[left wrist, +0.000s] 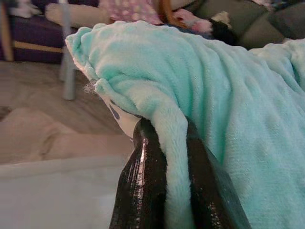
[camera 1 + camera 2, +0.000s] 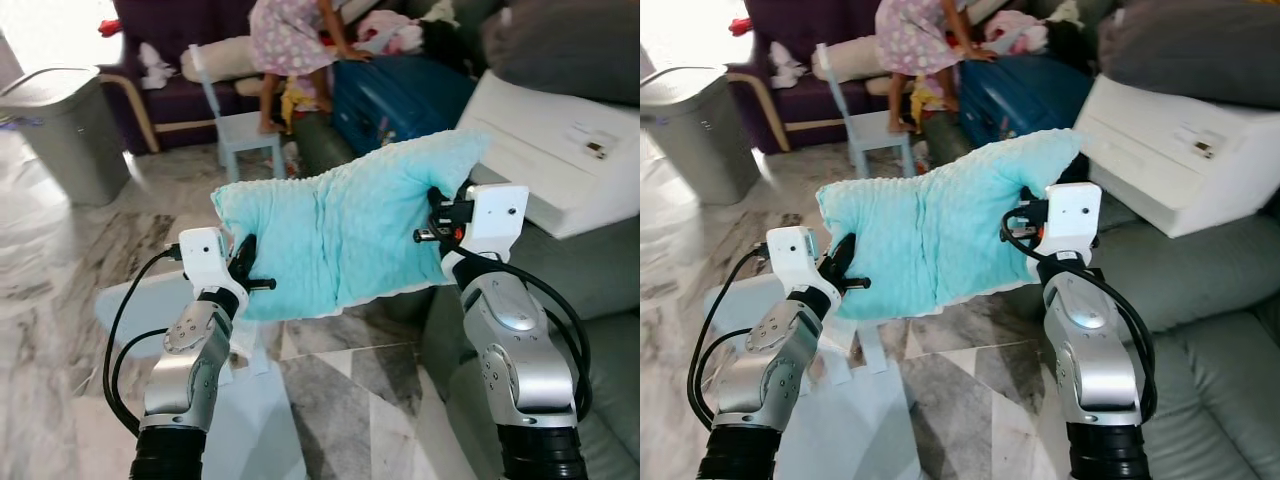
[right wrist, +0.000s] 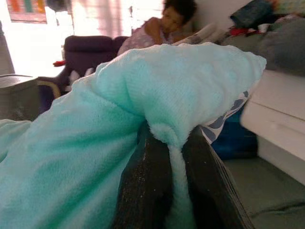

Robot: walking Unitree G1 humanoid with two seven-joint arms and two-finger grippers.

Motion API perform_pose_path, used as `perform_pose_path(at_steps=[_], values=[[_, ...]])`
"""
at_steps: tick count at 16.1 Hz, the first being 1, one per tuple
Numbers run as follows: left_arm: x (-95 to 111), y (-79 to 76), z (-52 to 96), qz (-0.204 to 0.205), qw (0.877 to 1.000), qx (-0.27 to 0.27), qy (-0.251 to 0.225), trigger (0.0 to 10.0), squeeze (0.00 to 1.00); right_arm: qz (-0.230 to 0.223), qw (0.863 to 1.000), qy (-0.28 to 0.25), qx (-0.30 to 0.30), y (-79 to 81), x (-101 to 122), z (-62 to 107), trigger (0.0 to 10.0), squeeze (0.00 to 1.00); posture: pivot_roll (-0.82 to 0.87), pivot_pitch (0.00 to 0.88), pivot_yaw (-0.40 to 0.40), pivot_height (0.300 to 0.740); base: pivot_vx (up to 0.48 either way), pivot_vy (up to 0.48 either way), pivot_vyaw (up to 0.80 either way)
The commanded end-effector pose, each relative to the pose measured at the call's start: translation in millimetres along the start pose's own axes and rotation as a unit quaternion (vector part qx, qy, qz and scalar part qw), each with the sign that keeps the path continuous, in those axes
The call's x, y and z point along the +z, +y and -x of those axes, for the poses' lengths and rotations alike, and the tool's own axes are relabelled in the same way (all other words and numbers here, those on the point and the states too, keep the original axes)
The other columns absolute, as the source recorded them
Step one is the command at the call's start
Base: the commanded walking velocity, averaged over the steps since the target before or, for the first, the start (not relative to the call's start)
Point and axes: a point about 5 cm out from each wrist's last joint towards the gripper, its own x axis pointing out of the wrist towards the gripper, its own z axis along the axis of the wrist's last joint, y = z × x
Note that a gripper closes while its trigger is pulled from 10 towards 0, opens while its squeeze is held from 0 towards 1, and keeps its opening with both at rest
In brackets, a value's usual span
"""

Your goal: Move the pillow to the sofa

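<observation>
Hanging in the air between 2 grippers: 1 fluffy turquoise plush pillow (image 2: 340, 232), left of the grey upholstered sofa (image 2: 600, 290). Pinching its left edge, left gripper (image 1: 174, 191); pinching its right edge, right gripper (image 3: 176, 191). Lying on the sofa: 1 white rectangular box (image 2: 560, 160).

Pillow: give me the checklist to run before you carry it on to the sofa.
1. Left gripper pinches the pillow edge between both fingers: ok.
2. Right gripper pinches the opposite edge: ok.
3. Pillow hangs off the floor between both arms: ok.
4. Grey sofa lies to the robot's right, within view: ok.
5. White box takes up part of the sofa; free seat space beside it: cannot tell.
6. Person stands farther back by the blue suitcase, away from the path: ok.
</observation>
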Motion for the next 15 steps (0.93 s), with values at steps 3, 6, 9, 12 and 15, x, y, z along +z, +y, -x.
perform_pose_path(at_steps=[3,6,9,12,15], values=[[5.9,-0.3,0.8,-0.007,1.0,0.0,-0.013,10.0,0.0,0.002,1.0,-0.018,0.015,5.3,8.6,-0.7,10.0,0.0,-0.22,0.0,0.013,0.74,0.0,0.0,0.0],[5.8,-1.3,0.8,-0.011,1.0,-0.005,-0.013,10.0,0.0,0.004,1.0,-0.018,0.018,5.5,8.7,-0.8,10.0,0.0,-0.22,0.0,0.01,0.74,0.0,0.0,0.0],[5.4,-2.2,1.1,-0.008,1.0,-0.008,-0.012,10.0,0.0,0.006,1.0,-0.017,0.019,5.7,8.7,-0.8,10.0,0.0,-0.22,0.0,0.01,0.74,0.0,0.0,0.0],[4.4,-2.2,1.9,-0.005,1.0,-0.007,-0.01,10.0,0.0,0.006,1.0,-0.015,0.02,5.8,8.0,-0.1,10.0,0.0,-0.22,0.0,0.008,0.74,0.0,0.0,0.0],[3.4,0.6,2.2,0.016,1.0,0.007,-0.008,10.0,0.0,0.007,1.0,-0.013,0.02,5.8,7.6,0.1,10.0,0.0,-0.22,0.0,0.008,0.74,0.0,0.0,0.0]])
